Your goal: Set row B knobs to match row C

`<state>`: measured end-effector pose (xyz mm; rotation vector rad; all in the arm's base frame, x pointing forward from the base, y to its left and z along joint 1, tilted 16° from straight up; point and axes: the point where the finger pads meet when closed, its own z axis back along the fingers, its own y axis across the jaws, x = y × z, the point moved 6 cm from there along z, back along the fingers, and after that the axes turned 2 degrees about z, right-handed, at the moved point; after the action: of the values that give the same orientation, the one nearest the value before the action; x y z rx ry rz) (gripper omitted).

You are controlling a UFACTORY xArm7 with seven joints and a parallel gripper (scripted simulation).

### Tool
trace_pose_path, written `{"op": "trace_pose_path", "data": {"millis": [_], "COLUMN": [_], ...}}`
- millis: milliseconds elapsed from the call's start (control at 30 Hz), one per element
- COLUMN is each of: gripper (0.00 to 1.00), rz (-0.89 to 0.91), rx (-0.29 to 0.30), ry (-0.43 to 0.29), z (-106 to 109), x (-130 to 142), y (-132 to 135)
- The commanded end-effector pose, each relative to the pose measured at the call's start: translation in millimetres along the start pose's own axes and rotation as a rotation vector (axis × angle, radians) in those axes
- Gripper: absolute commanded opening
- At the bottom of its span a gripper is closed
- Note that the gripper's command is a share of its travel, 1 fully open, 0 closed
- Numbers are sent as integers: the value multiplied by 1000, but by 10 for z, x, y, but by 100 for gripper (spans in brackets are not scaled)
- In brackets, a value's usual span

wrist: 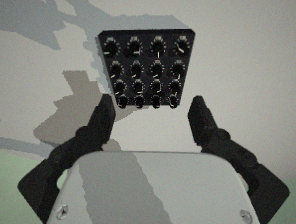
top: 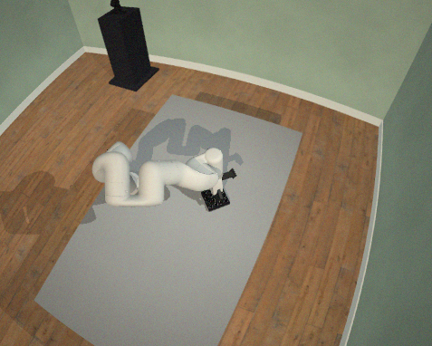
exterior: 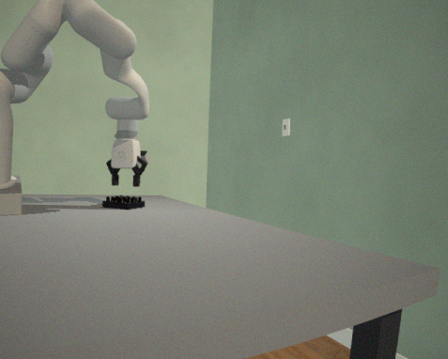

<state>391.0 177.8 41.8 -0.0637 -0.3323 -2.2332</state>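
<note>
The black knob box stands on the table with its knobs up. The wrist view shows four rows of four knobs. In the top row there, the white lines point left, right and slightly down, straight down, and down-right, from left to right. Lines in the second row point mostly downward. Lines in the two lower rows are too small to tell exactly. Printed names and the socket cannot be made out. My gripper is open and empty, pointing down above the box, touching nothing.
The knob box stands on the grey table. The white arm reaches over to it from its base. Shadows of the arm fall across the table beside the box. A black pedestal stands on the floor away from the table.
</note>
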Motion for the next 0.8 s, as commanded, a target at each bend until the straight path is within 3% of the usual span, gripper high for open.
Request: {"op": "trace_pose_path", "data": {"millis": [0,767], "gripper": [100,100], "rz": [1,1], "rx": [2,2], "ry": [4,3], "z": [15,13], "x": [-10,302], "y": [1,0]}}
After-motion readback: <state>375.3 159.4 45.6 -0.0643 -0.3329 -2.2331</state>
